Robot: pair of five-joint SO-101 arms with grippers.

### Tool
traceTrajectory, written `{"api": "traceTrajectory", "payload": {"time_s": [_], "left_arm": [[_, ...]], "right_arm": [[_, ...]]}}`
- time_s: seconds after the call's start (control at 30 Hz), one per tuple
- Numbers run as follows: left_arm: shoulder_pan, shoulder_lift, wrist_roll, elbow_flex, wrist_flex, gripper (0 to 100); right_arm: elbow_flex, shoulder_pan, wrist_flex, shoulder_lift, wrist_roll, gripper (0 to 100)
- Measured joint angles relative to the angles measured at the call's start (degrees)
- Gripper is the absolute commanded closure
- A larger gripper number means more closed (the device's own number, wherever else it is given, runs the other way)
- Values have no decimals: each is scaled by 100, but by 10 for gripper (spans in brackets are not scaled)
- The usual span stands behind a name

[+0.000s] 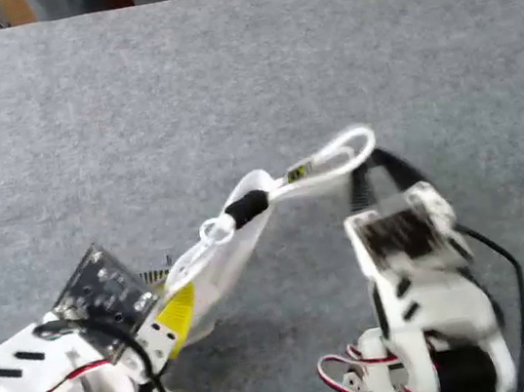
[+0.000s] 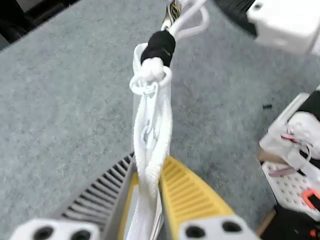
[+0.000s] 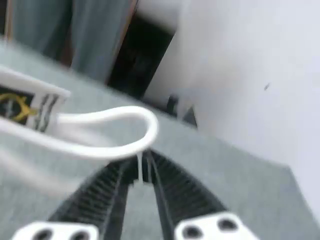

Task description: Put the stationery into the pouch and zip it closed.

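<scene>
Left gripper (image 2: 149,172), yellow and grey jaws pressed together on one end of the white pouch (image 2: 150,125), at seven o'clock in the high view. The pouch stretches over the grey table (image 1: 129,97) toward three o'clock, where the right gripper (image 3: 142,172) pinches its white loop (image 3: 115,135). Risk: a harder pull may slip the thin loop free — or tug fabric from the left jaws, dropping the pouch.
</scene>
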Motion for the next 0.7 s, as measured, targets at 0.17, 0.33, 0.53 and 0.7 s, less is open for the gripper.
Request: {"api": "traceTrajectory", "payload": {"time_s": [0.17, 0.33, 0.53, 0.7], "left_arm": [[0, -237, 0, 0, 9, 972], [0, -264, 0, 0, 9, 972], [0, -264, 0, 0, 9, 972], [0, -264, 0, 141, 9, 972]], "right_arm": [[132, 237, 35, -9, 246, 987], [352, -141, 35, -18, 352, 916], [-62, -1222, 615, -492, 149, 764], [-809, -1424, 1714, -492, -237, 762]]}}
